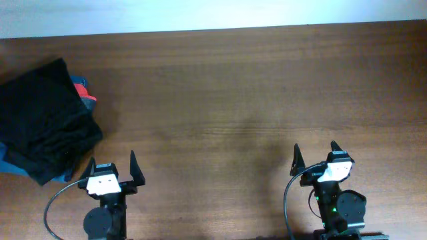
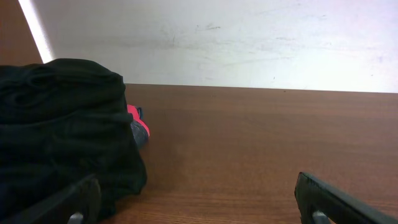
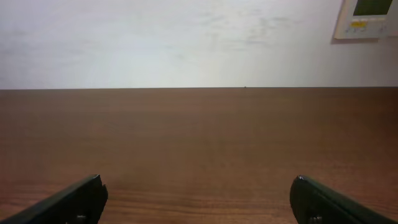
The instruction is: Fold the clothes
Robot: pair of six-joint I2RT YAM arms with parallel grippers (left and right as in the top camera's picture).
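A pile of black clothes (image 1: pixel 43 117) lies at the table's left edge; in the left wrist view the same dark heap (image 2: pixel 59 124) fills the left side. My left gripper (image 1: pixel 111 165) stands open near the front edge, just right of the pile, with nothing between its fingers (image 2: pixel 326 199). My right gripper (image 1: pixel 315 155) is open too, at the front right, far from the clothes. Only bare wood shows between its fingertips (image 3: pixel 74 202).
A red and blue garment (image 1: pixel 81 90) peeks out from under the black pile on its right side, also visible in the left wrist view as a red edge (image 2: pixel 138 121). A white wall with a small wall panel (image 3: pixel 367 17) stands behind the wooden table (image 1: pixel 253 93).
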